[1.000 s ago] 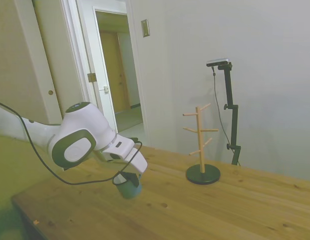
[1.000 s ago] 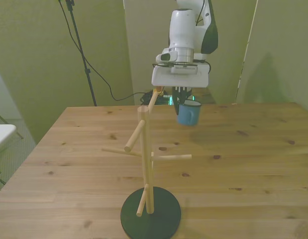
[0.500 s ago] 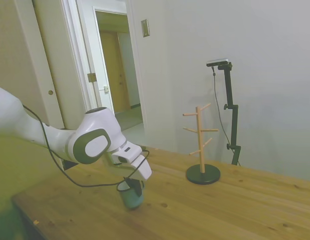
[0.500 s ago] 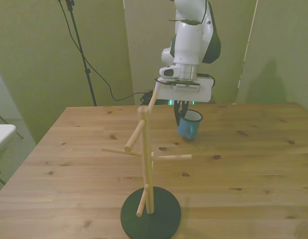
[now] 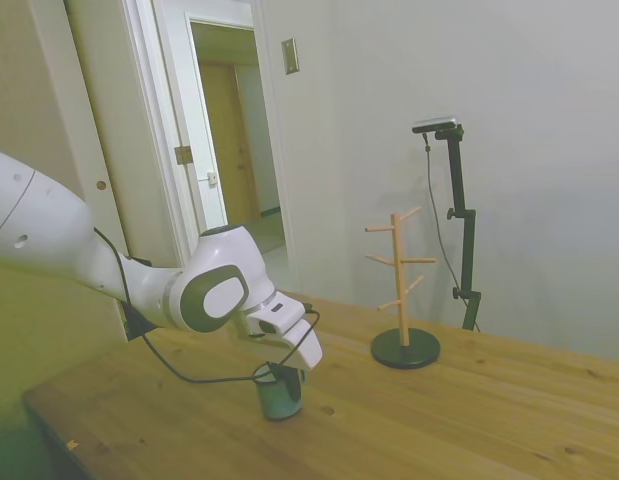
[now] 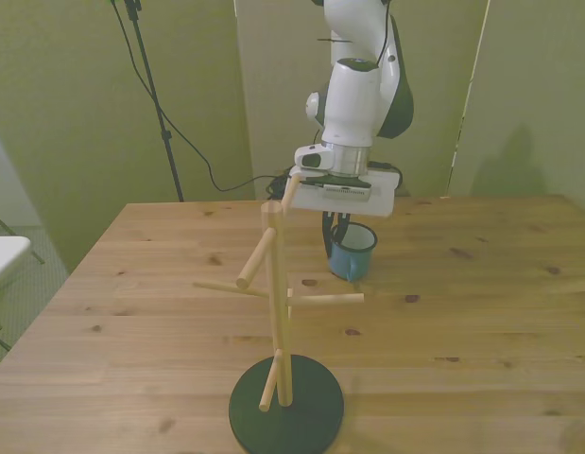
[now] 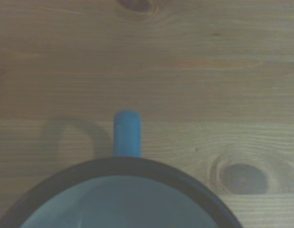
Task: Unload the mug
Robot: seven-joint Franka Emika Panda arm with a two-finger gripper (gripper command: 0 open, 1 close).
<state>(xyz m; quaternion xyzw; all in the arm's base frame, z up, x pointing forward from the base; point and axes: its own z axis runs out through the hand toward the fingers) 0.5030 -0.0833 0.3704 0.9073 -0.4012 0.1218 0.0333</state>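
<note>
Wooden table point(image 5: 459, 400), knotty planks, in a plain room w/ pale walls; an open white door point(image 5: 214, 150) shows in the side view. A wooden peg stand point(image 6: 278, 312) on a black round base stands near the table's edge — well apart from the mug.

The mug point(image 6: 353, 253), blue-teal w/ dark rim, sits upright on the table or just at its surface; contact isn't clear. The wrist view shows its pale inside w/ nothing in it, handle point(image 7: 127, 133) sticking out over the wood grain.

Gripper point(image 6: 336, 230) has lowered the mug by its rim, tilted slightly — dark fingers look closed on the rim wall, one inside, one outside, gap narrow.
</note>
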